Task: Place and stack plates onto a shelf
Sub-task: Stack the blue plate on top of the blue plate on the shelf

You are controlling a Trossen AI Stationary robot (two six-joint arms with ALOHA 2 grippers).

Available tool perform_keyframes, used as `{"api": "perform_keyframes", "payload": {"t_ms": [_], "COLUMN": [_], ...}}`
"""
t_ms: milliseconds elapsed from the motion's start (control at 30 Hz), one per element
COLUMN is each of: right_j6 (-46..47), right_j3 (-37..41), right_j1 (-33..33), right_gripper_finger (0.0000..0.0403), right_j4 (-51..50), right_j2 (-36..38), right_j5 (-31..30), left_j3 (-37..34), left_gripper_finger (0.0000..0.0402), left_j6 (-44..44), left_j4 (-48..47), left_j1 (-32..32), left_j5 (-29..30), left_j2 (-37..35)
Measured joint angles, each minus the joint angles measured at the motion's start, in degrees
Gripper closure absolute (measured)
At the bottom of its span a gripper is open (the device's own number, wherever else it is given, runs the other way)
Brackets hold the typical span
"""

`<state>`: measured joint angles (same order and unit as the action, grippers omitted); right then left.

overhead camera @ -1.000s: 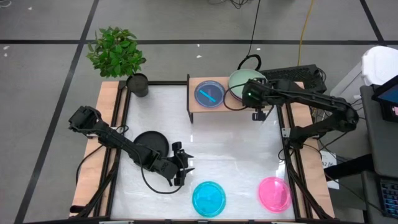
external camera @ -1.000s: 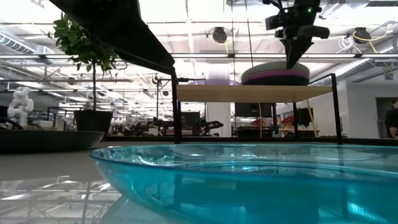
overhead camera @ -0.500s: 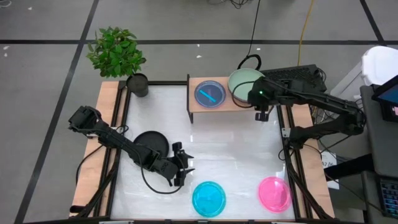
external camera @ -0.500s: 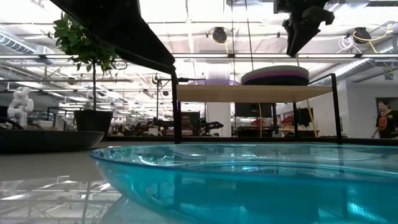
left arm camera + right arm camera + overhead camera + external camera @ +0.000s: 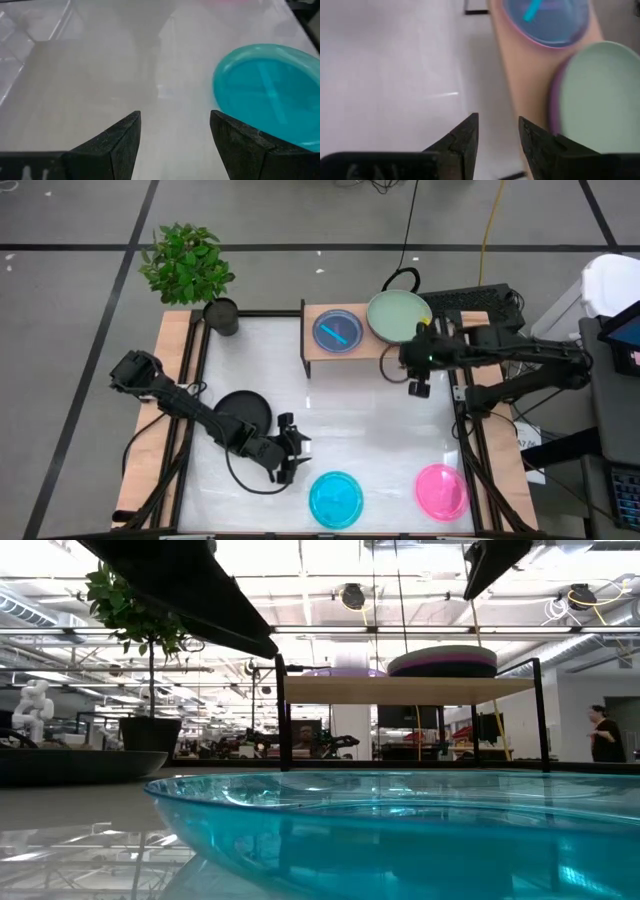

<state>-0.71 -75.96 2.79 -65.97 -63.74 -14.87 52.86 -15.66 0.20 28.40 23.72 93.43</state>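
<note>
The shelf (image 5: 352, 345) stands at the table's far side. On its left half lies a purple-rimmed plate with a blue inside (image 5: 337, 330). On its right half a sage green plate (image 5: 397, 314) tops a small stack (image 5: 442, 662), and a purple rim (image 5: 554, 102) shows under it. My right gripper (image 5: 418, 385) hovers open just near of the shelf's right end, touching nothing. My left gripper (image 5: 291, 459) is open low over the table, between a black plate (image 5: 244, 411) and a cyan plate (image 5: 335, 498). A pink plate (image 5: 441, 490) lies near right.
A dark plant pot (image 5: 222, 316) with a leafy plant stands at the far left corner. Wooden side strips (image 5: 172, 400) run along the table's edges. Bare white tabletop (image 5: 370, 420) lies between the shelf and the near plates. A person walks in the room far behind.
My right gripper has come off the sage green plate, risen, and drawn back from the shelf toward the table's near edge. The green plate stays flat on top of its stack.
</note>
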Motion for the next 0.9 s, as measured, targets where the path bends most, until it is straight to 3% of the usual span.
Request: {"api": "perform_keyframes", "payload": {"t_ms": [333,633,900], "right_j6": [9.4,20.6,29.5], "right_j3": [0.0,0.2,8.2], "right_j1": [-17.1,-29.1,-35.7], "right_gripper_finger": [0.0282,0.0282,0.0282], "right_j4": [8.1,9.6,16.9], "right_j2": [-3.6,-8.1,-9.6], "right_j5": [-0.5,-7.6,-7.6], "left_j3": [0.0,0.1,0.1], "left_gripper_finger": [0.0158,0.0158,0.0158], "left_j6": [2.1,6.0,14.4], "left_j4": [-0.4,1.0,5.5], "left_j1": [4.8,9.6,12.0], "left_j5": [-3.4,-1.2,-4.7], "left_j2": [0.0,2.6,3.1]}}
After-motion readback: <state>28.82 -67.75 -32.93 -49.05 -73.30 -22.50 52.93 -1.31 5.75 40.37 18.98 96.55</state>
